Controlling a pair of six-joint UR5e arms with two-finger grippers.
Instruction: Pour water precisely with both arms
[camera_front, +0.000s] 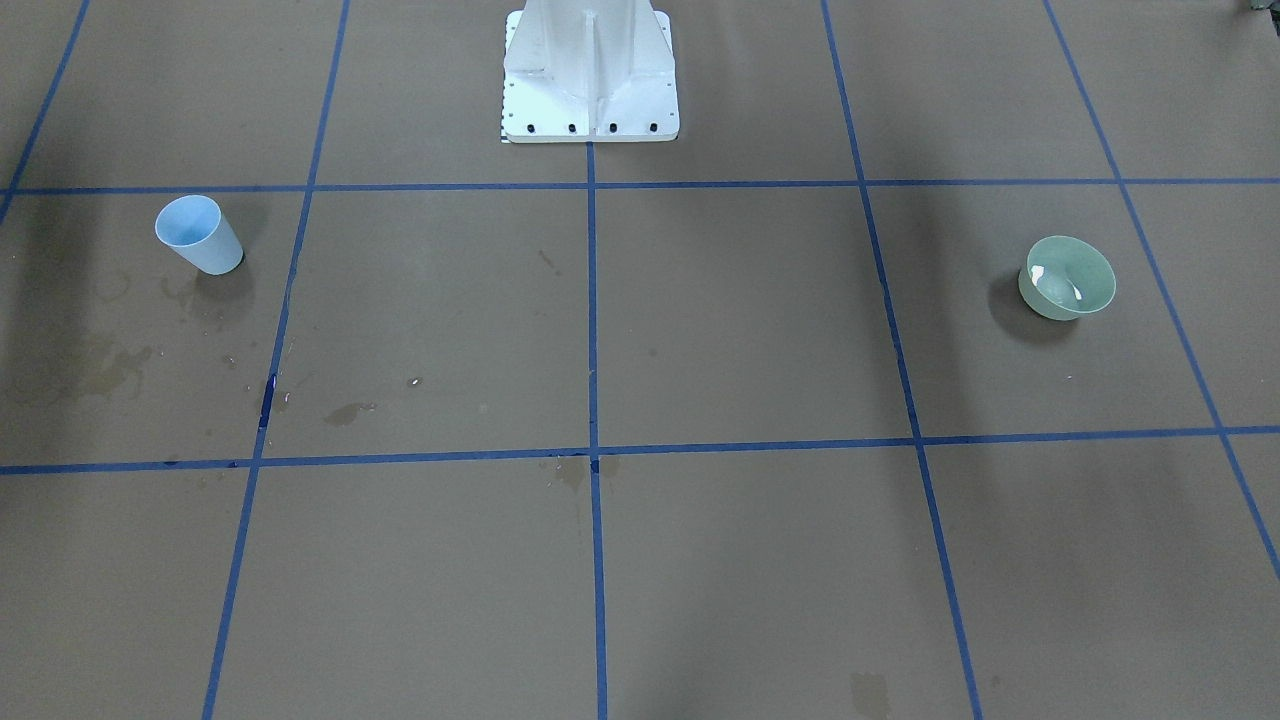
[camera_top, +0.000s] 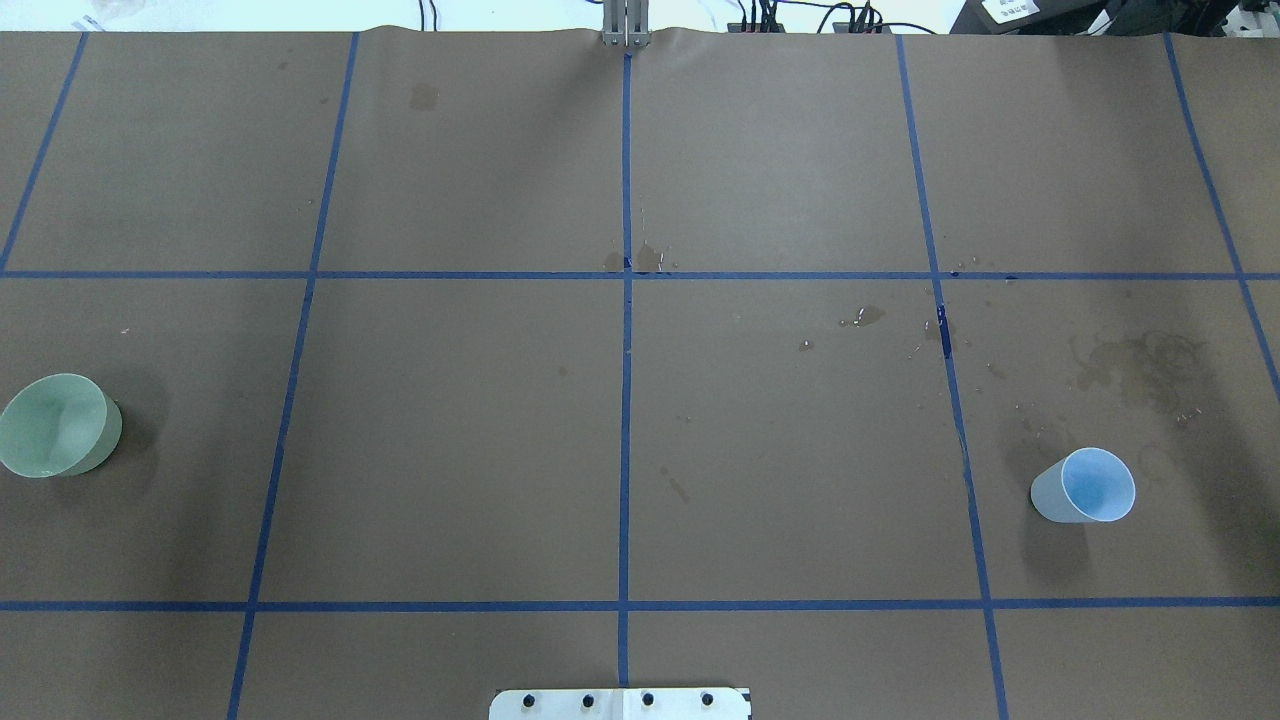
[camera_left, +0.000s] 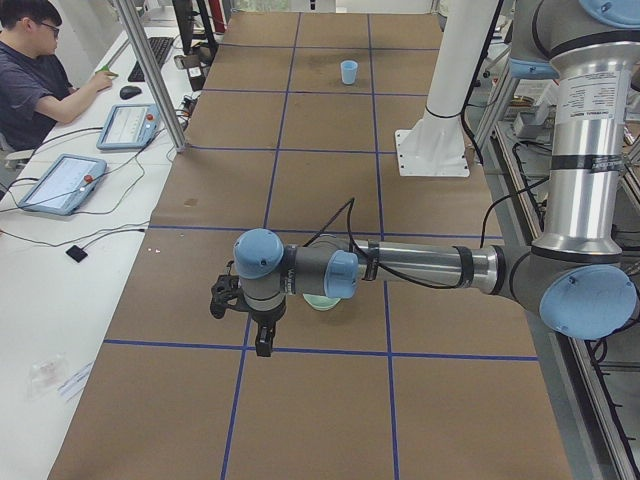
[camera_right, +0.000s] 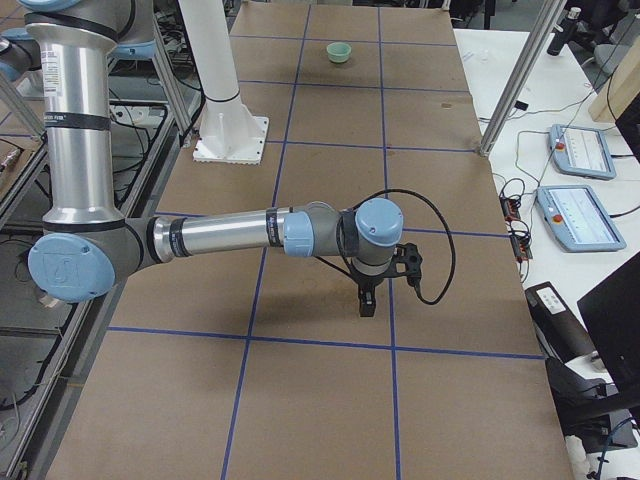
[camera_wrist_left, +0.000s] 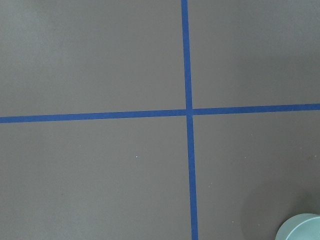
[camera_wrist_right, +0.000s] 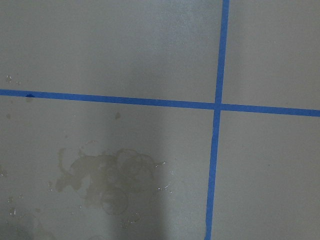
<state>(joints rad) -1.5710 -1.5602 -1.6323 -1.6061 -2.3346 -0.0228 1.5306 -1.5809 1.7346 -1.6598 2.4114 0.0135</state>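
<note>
A light blue cup (camera_front: 200, 235) (camera_top: 1085, 487) (camera_left: 348, 71) stands upright on the robot's right side of the table. A pale green bowl (camera_front: 1067, 278) (camera_top: 58, 425) (camera_right: 340, 51) sits on its left side, with its rim (camera_wrist_left: 300, 229) at the left wrist view's corner. Small shiny drops of water (camera_top: 858, 321) glint beside brown stains. I cannot tell whether the cup holds water. My left arm (camera_left: 420, 265) reaches over the table, its gripper (camera_left: 250, 325) held high beside the bowl (camera_left: 322, 302). My right arm (camera_right: 230, 235) holds its gripper (camera_right: 380, 285) above the paper. For both grippers I cannot tell open or shut.
The white pedestal (camera_front: 590, 75) (camera_top: 620, 703) is bolted at the robot's edge. Blue tape lines grid the brown paper, and dull stains (camera_top: 1130, 365) (camera_wrist_right: 105, 180) lie near the cup. A seated person (camera_left: 30, 70) and tablets (camera_left: 60, 180) (camera_right: 580, 215) are on side desks.
</note>
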